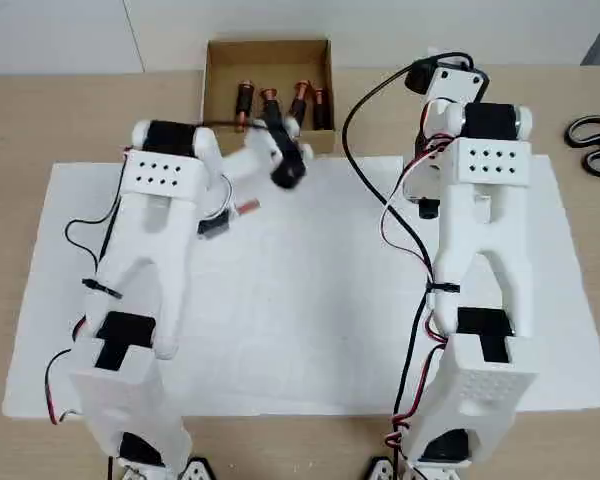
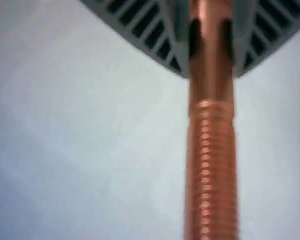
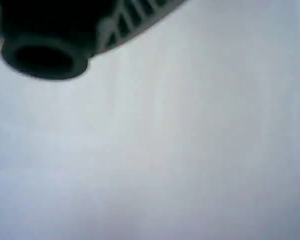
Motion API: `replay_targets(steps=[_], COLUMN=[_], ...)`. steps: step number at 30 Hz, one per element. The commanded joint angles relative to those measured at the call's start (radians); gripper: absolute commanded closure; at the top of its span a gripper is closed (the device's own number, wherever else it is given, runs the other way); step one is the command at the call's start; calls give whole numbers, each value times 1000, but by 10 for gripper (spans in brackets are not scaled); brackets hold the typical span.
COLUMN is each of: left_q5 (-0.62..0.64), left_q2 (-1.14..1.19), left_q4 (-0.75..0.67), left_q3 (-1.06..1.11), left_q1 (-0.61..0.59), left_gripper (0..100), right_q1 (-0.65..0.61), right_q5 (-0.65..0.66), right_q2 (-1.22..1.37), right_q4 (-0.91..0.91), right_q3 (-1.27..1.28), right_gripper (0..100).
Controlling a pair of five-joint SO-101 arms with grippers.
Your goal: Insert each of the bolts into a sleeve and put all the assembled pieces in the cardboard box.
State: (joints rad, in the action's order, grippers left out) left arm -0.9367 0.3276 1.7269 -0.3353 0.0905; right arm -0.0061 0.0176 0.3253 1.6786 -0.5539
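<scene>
A copper bolt with a threaded shank is held in my left gripper, which is shut on its smooth end. From above, that bolt pokes out over the white mat, just in front of the cardboard box. My left gripper hangs low over the mat. A black sleeve sits in my right gripper, its hollow end showing. Seen from the high view, the right gripper and sleeve hover over the mat's far right part. Several assembled pieces lie in the box.
A white mat covers the wooden table between the two arms. Black scissors lie on the bare table at the far right. Red and black cables hang off both arms.
</scene>
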Motion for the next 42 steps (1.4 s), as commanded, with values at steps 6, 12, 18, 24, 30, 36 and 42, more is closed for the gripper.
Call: replay_targets(steps=[6,12,18,24,30,36,42], left_q5=[-331,-362,-261,-244,-46,621,1329], left_q2=[-66,-66,-66,-68,-78,-78,-74], left_q4=[-172,-301,-361,-362,-365,-305,-20], left_q3=[208,278,288,288,237,30,-185], left_q1=[-2,-6,-14,-23,-21,-18,-15], left_gripper=[993,991,872,859,864,891,826], right_q1=[4,4,4,2,2,2,1], right_q5=[12,12,12,12,12,12,11], right_q2=[-70,-70,-68,-68,-68,-68,-68], right_q4=[1,1,1,1,1,1,1], right_q3=[-5,-5,-5,-5,-5,-5,-5], right_gripper=[995,995,995,995,995,995,995])
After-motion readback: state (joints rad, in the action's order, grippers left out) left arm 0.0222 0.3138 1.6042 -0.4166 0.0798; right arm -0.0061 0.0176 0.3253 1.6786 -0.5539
